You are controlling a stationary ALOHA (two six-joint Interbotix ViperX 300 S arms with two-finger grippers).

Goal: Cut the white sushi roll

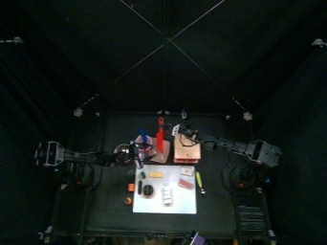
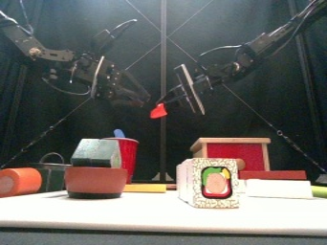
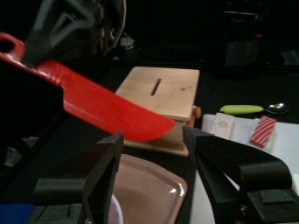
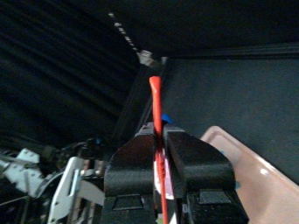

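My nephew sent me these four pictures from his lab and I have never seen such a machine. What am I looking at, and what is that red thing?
It is a robot with two black arms at a small black table inside black curtains. One picture looks straight down, one looks level across the table, and two come from cameras on the wrists. The right gripper is shut on a red plastic knife, held in the air. The left gripper hangs open beside it, holding nothing. On the table lie a white cutting board, a slotted wooden block, a red cup and toy food, including the small white sushi roll with dark speckles.
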